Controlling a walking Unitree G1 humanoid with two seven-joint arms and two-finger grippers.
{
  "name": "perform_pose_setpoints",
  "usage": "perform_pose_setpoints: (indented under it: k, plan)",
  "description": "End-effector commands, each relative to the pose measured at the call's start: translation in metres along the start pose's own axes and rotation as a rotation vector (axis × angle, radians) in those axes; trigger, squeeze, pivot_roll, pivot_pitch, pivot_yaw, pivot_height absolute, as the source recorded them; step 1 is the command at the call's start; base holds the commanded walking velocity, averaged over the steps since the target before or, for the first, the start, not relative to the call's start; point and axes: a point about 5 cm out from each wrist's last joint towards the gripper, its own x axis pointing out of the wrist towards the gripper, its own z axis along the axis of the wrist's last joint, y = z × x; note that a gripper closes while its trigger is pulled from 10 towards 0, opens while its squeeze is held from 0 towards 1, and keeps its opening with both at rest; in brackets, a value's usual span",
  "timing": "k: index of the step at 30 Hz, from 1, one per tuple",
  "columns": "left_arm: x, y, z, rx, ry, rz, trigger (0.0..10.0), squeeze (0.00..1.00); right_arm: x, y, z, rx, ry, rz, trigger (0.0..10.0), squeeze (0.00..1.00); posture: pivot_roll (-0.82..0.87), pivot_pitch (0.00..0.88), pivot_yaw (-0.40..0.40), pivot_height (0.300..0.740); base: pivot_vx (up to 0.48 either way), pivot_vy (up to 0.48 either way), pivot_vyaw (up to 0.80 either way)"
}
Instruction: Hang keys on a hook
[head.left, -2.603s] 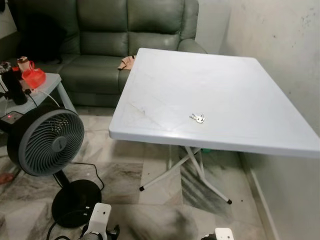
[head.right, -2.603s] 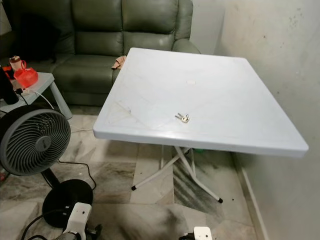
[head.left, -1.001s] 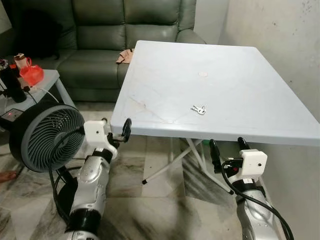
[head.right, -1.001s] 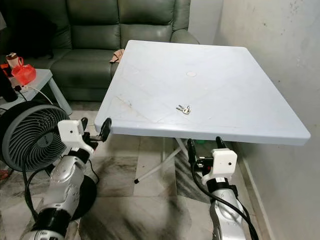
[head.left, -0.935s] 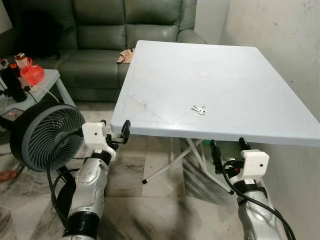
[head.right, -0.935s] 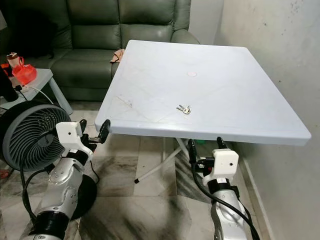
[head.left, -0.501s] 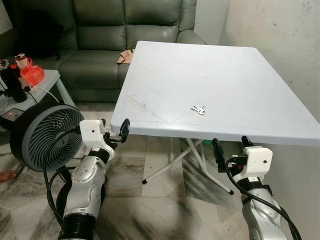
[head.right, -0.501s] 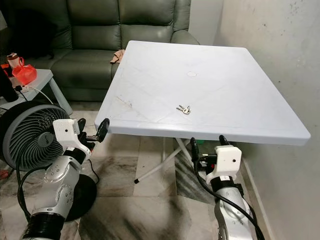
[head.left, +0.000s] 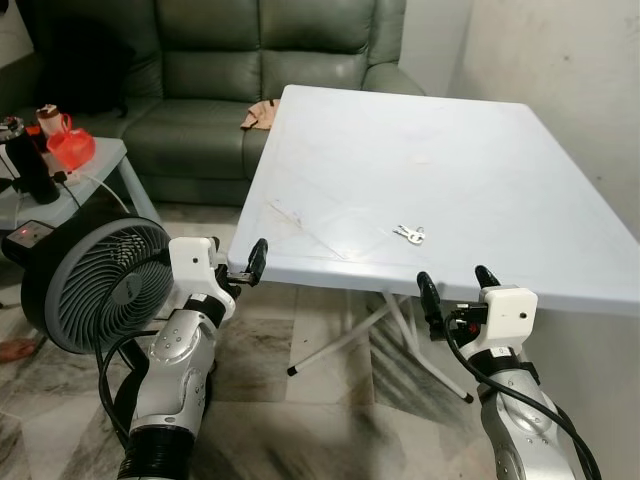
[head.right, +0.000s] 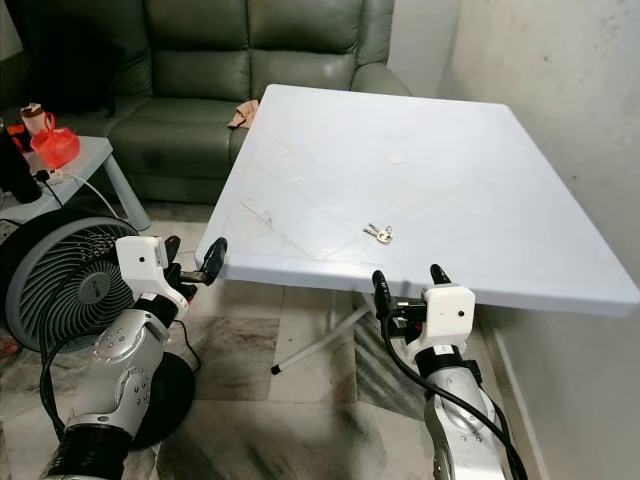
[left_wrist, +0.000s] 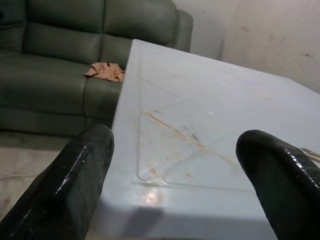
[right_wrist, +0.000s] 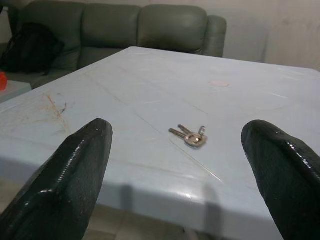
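A small bunch of silver keys (head.left: 409, 234) lies flat on the white folding table (head.left: 340, 170), near its front edge. My right gripper (head.left: 453, 283) is open just in front of that edge, a little nearer than the keys and pointing at them. In the right wrist view the keys (right_wrist: 190, 136) lie between the two black fingers (right_wrist: 75, 175), a short way ahead. My left gripper (head.left: 238, 262) is open at the table's front left corner, its fingers (left_wrist: 70, 185) a little above the tabletop. Neither gripper holds anything.
A black floor fan (head.left: 100, 285) stands close beside my left arm. A green sofa (head.left: 250, 60) with an orange cloth (head.left: 262, 113) is behind the table. A low side table (head.left: 85, 170) carries a red item (head.left: 68, 150). A wall (head.left: 560, 90) borders the right side.
Both arms have come up from below the tabletop's height to the table's front edge. The right gripper has risen a little more in the last half second. The keys lie where they were.
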Motion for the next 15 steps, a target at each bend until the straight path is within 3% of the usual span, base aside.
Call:
perform_pose_setpoints:
  k: [1,15]
  plan:
    - [0.0036,-0.0027,0.0054,0.017,-0.007,-0.018,10.0,0.00,0.0025,0.0028,0.0067,-0.008,-0.018,0.020,10.0,0.00,-0.01,0.000,-0.009,0.740,0.398,0.000,0.00]
    - [0.0034,-0.0030,0.0066,0.016,-0.008,-0.016,10.0,0.00,0.0043,0.0029,0.0085,-0.014,-0.014,0.032,10.0,0.00,-0.01,0.000,-0.014,0.740,0.398,0.000,0.00]
